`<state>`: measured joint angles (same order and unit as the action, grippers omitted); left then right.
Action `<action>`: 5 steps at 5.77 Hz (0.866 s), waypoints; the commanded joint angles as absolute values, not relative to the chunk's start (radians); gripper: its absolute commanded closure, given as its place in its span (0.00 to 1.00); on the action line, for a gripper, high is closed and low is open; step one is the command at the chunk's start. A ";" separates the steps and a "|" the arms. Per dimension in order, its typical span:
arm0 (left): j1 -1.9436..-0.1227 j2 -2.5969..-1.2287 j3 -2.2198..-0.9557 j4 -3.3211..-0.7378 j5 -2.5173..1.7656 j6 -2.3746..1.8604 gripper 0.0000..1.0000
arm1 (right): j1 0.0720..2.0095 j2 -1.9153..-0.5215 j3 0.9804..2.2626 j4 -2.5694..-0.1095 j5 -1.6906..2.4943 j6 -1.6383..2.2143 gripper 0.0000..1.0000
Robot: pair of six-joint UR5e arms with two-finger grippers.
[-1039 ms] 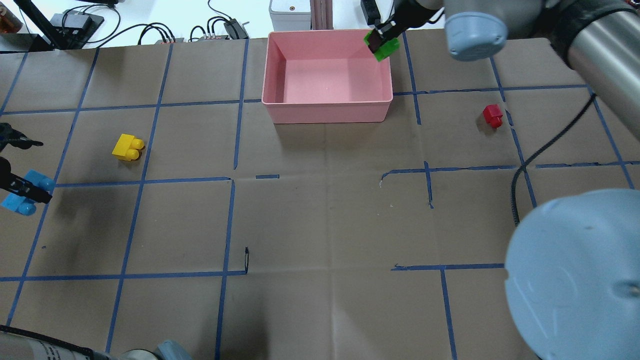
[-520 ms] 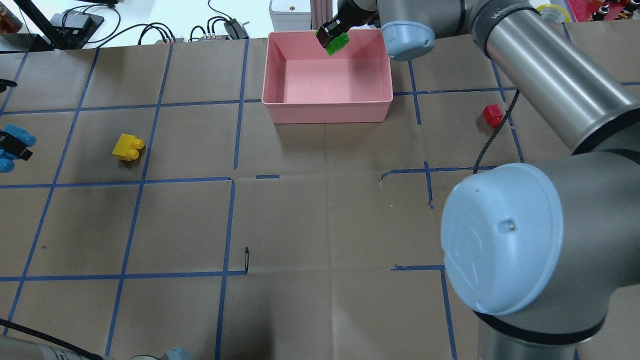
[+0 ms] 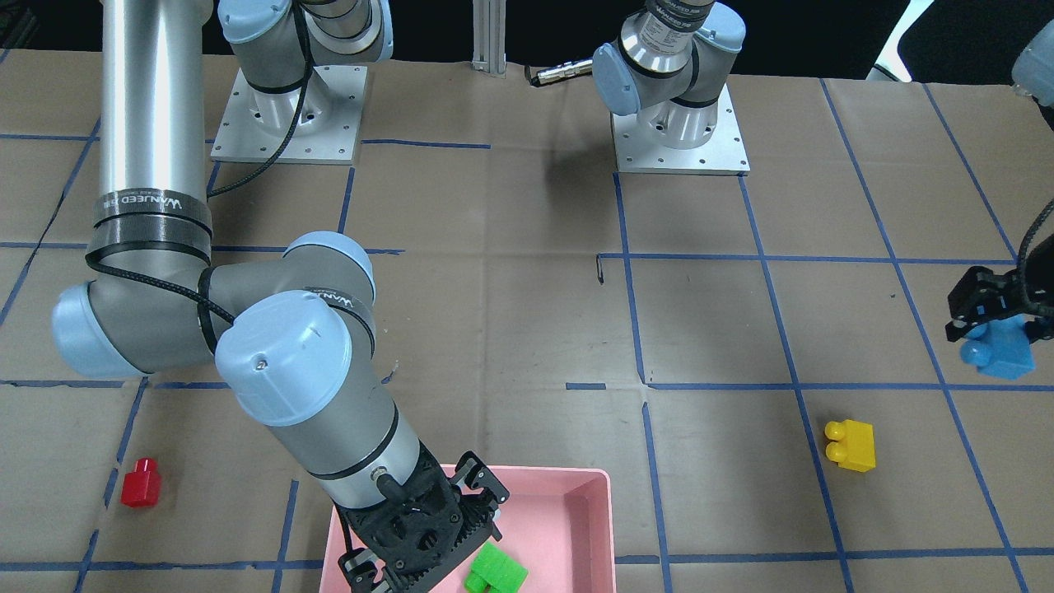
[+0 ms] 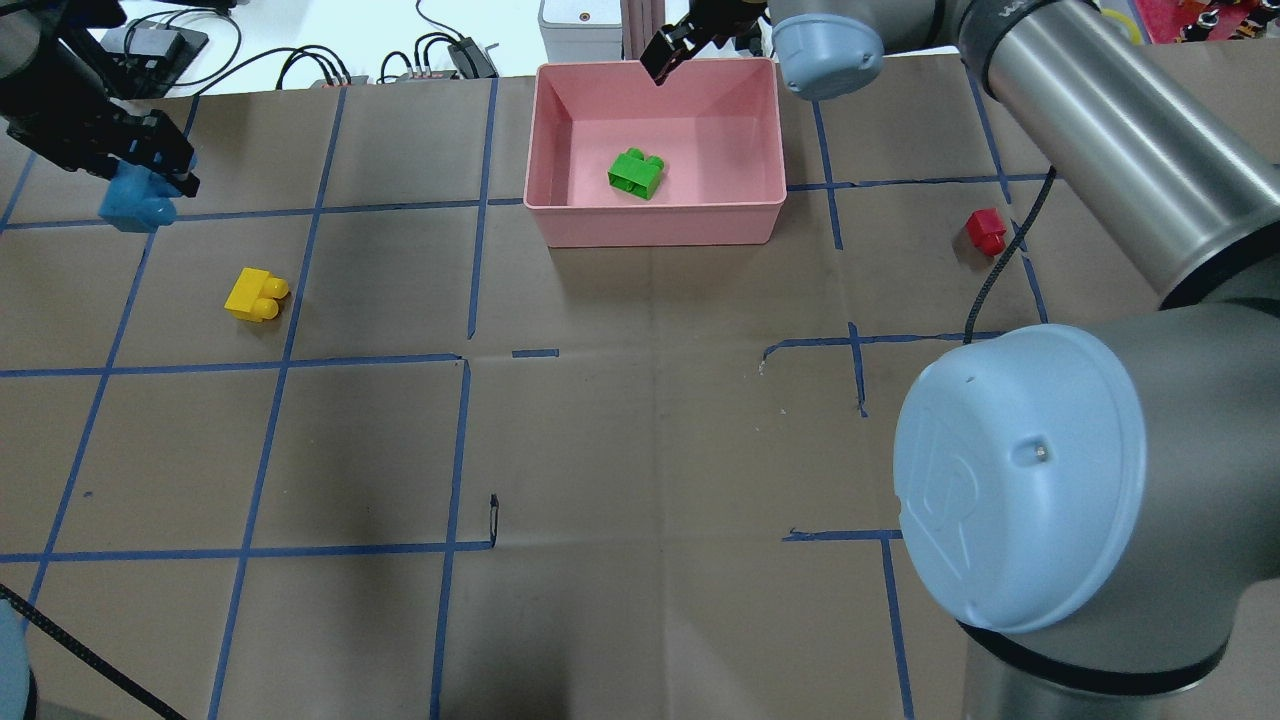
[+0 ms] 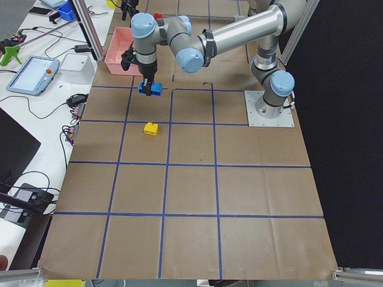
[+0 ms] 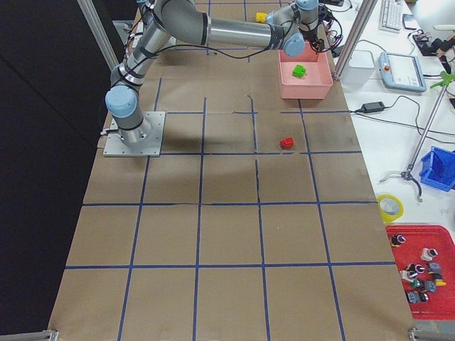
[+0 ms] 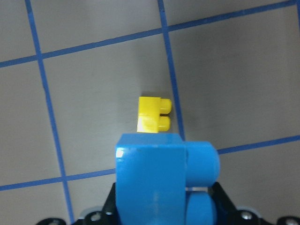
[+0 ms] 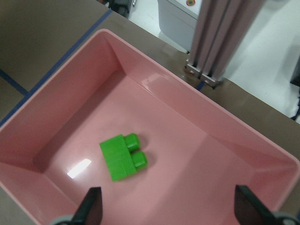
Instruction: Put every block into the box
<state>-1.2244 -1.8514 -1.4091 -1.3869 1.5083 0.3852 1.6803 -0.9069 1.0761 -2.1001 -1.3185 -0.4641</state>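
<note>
Step in hand, as I judge it: the second brick is travelling toward the box and the first is already delivered.

- The right claw (image 8: 169, 208) is hanging spread wide and empty over the far rim of the pink box (image 4: 660, 225).
- The green two-stud brick (image 4: 636, 173) is lying on its side on the box floor. It is touching neither finger, and is sitting below the claw toward the near wall.
- The left claw (image 3: 988, 306) is clenching the light-blue brick (image 7: 154, 183) by its body, apparently lifted off the counter (image 4: 640, 450), though its height is hard to read. It is well apart from the box, out at the robot's left.
- The yellow two-stud brick (image 4: 256, 295) is lying on the counter near that claw.
- The red one-stud brick (image 4: 985, 230) is sitting on the counter at the right of the box.

Next move, as I judge it: the left arm is needing to carry the blue brick over the box and let go. The right arm should be clearing out toward the red brick so the two are not crowding.
</note>
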 commanded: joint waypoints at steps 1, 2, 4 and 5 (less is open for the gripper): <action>-1.396 -1.964 -1.245 -1.402 1.499 0.097 0.84 | 1.503 -1.056 1.119 -1.771 -1.445 -0.520 0.01; -1.510 -2.067 -1.107 -1.437 1.496 -0.081 0.84 | 1.402 -1.086 1.188 -1.758 -1.527 -0.515 0.01; -1.699 -2.246 -0.918 -1.437 1.499 -0.349 0.84 | 1.292 -1.080 1.408 -2.061 -1.529 -0.517 0.04; -1.739 -2.314 -0.892 -1.424 1.496 -0.394 0.84 | 1.255 -1.066 1.569 -2.321 -1.525 -0.512 0.04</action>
